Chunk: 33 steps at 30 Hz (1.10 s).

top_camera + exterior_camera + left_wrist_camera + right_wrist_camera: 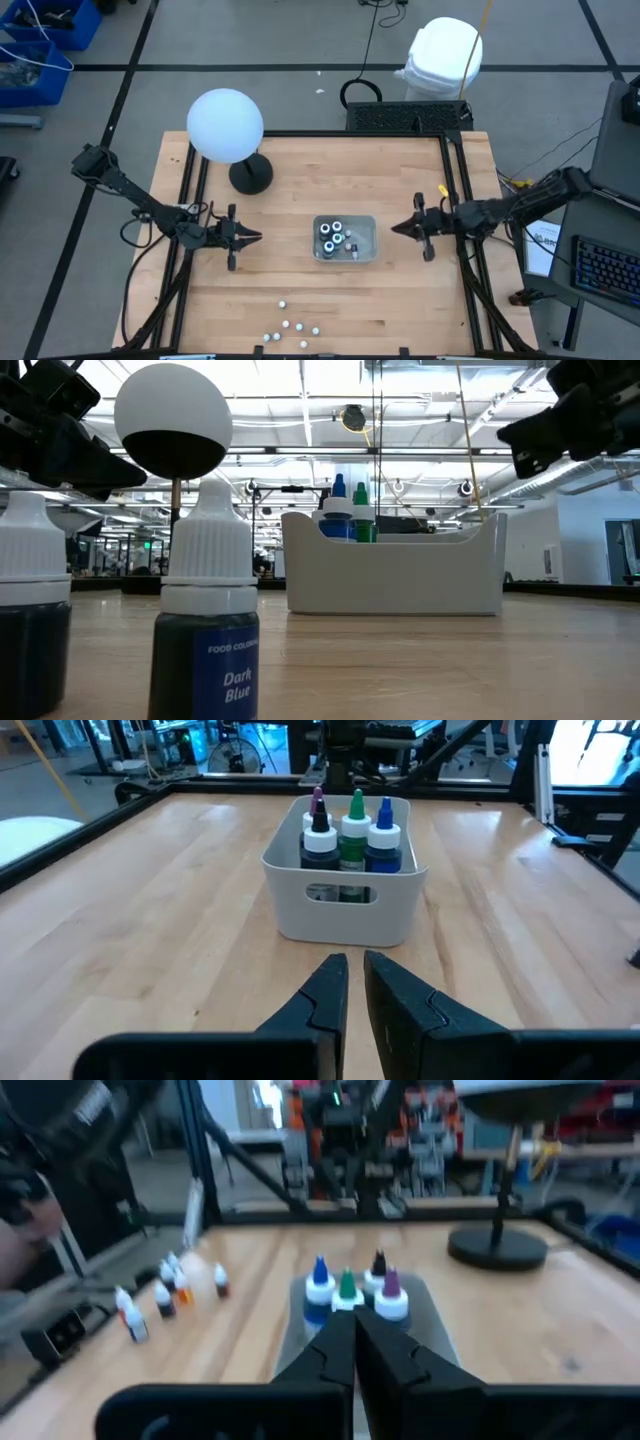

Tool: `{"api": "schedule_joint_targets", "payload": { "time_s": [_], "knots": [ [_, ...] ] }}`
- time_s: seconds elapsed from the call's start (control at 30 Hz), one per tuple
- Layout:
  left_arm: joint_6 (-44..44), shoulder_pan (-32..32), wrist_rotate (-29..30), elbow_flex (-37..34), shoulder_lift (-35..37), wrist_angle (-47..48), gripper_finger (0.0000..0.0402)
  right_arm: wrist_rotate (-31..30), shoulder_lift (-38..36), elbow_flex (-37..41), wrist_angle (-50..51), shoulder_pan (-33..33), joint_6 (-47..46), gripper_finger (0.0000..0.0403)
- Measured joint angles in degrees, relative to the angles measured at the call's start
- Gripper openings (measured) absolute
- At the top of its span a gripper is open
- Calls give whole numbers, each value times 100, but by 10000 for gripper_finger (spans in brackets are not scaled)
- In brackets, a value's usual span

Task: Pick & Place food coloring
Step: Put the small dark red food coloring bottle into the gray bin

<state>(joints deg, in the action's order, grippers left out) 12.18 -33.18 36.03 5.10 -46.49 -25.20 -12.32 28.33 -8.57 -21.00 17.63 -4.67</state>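
In the middle of the high view stands a white tray point(366, 250), and four bigger food coloring bottles point(335, 238) already stand upright inside it; the left wrist view shows their purple, black, green and blue tips above the rim. A group of small bottles point(291, 330) waits loose on the desk point(300, 180) near the lower edge of the frame, so the task looks only partly done: a few small ones are placed and the larger part is left to move. The left end effector point(250, 237) hovers to the left of the tray, its fingers nearly together and holding nothing. The right end effector point(398, 228) hovers to the right of the tray, fully clenched and also empty. Between each end effector and the tray there is free wood, and the way down toward the small bottles seems open. The lamp with the white globe point(226, 125) stands in the upper left part of the desk, well apart from the tray. The small bottles lie close to the lower desk edge, so a push there could probably roll one off.
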Motion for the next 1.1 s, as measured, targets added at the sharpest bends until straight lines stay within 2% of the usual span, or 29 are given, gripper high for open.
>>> {"api": "schedule_joint_targets", "payload": {
  "time_s": [0.1, 0.23, 0.37, 0.43, 0.53, 0.63, 0.8, 0.93, 1.1],
  "knots": [
    [279, 1, -355, 0, -1, 26, 47, 5, -87, 236, -519, -2, 157, 0],
    [523, -11, -1302, 0, -1, 99, 47, -566, -85, 393, -754, -5, 332, 0],
    [999, -70, -1370, 48, -1, 47, 46, -718, -84, 470, -745, -5, 373, 0],
    [1208, -99, -1476, 310, -4, 230, 37, -717, -84, 500, -749, -5, 465, 0],
    [1226, -235, -1481, 1075, -228, 935, 9, -721, -84, 508, -748, -5, 725, 0],
    [1097, -403, -1284, 2066, -812, 1814, 7, -725, -84, 511, -780, -5, 846, 0],
    [1223, -601, -1187, 3781, -2245, 3246, 4, -728, -84, 520, -738, -5, 578, 0],
    [1215, -741, -874, 5066, -3498, 4476, 12, -732, -84, 522, -698, -2, 343, 0],
    [1600, -773, -896, 6348, -4770, 5976, 34, -707, -19, 526, -474, 34, 78, 0]
  ]
}}
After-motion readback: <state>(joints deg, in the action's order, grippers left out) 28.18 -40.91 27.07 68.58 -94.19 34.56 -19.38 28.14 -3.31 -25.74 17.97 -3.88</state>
